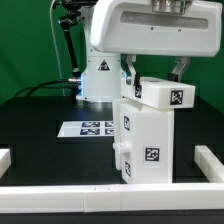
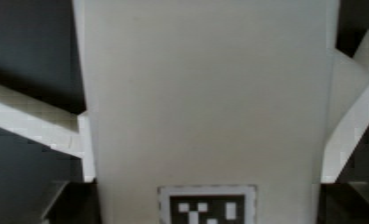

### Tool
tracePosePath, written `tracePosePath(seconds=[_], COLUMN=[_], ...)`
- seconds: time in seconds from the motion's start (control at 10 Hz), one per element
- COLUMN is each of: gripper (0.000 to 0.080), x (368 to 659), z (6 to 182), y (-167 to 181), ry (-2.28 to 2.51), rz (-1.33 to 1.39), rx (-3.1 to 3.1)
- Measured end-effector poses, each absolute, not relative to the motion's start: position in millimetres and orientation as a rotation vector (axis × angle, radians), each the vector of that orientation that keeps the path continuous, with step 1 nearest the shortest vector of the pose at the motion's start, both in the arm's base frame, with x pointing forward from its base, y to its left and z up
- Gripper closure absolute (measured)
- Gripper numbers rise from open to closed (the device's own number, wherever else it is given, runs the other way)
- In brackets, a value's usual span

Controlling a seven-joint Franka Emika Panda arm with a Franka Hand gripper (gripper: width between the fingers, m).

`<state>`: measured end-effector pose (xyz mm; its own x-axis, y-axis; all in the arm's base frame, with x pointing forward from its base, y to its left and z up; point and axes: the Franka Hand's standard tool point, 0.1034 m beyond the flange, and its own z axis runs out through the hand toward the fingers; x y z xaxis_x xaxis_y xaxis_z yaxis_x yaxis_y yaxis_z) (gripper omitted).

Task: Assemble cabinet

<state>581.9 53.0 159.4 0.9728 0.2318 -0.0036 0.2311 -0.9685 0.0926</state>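
A: Where is the cabinet (image 1: 148, 135)?

B: It stands on the black tabletop (image 1: 40, 115), near the front. It is a tall white box. Its long side goes straight up and down.

A: What is on top of it?

B: A white block lies across the top and sticks out toward the exterior view's right. The block has a black-and-white square tag on its end.

A: Are there more tags?

B: Yes. There are tags on the front and side of the tall part too. They are only square patterns. I cannot read any words on them.

A: What is the tool (image 1: 152, 72) doing?

B: It hangs right over the top block, with one finger on each side of it. It seems to squeeze the block. In the wrist view a wide white panel (image 2: 207, 95) fills the middle, with a tag at its end.

A: Anything else?

B: The marker board (image 1: 90, 128) lies flat behind the cabinet. White rails (image 1: 212, 165) edge the tabletop.
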Motion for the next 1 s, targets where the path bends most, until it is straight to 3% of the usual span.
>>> tracePosePath(seconds=[1.0], gripper=[0.0238], x=[581.4], z=[159.1], y=[61.2], ry=[-0.704], rz=[0.04], rx=[3.017])
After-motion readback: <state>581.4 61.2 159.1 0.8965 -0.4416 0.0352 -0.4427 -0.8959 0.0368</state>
